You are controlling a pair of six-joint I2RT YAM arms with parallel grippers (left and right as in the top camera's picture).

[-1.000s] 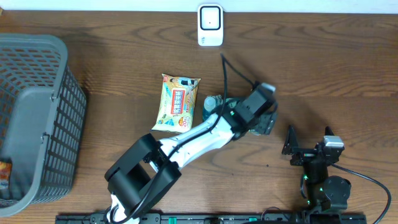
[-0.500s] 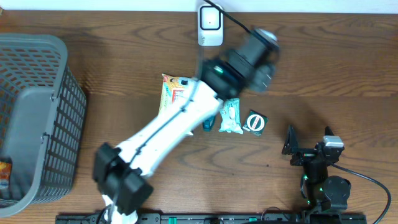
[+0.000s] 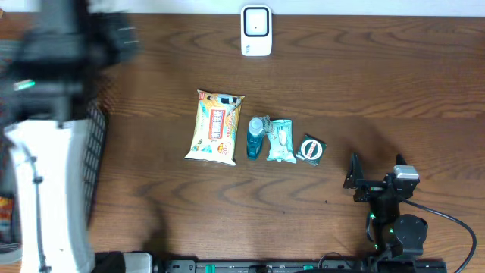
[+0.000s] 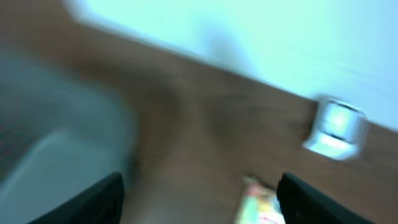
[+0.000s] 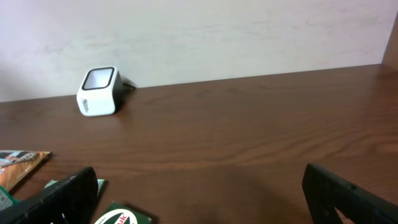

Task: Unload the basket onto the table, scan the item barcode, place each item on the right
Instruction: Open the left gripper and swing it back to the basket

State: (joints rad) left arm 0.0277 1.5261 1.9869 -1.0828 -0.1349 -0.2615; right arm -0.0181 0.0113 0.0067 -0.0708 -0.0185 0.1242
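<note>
Currently empty, the left gripper gapes, mesh basket below its fingers; the right gripper idles open. Next, probably reaching into the basket.

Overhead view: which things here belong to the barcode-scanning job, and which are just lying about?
Belong to the job:
- white scanner
- candidates for scanning: snack packet, blue bottle, teal pouch, dark green packet
- grey basket, which the left arm is reaching over

Just lying about:
- nothing
</note>
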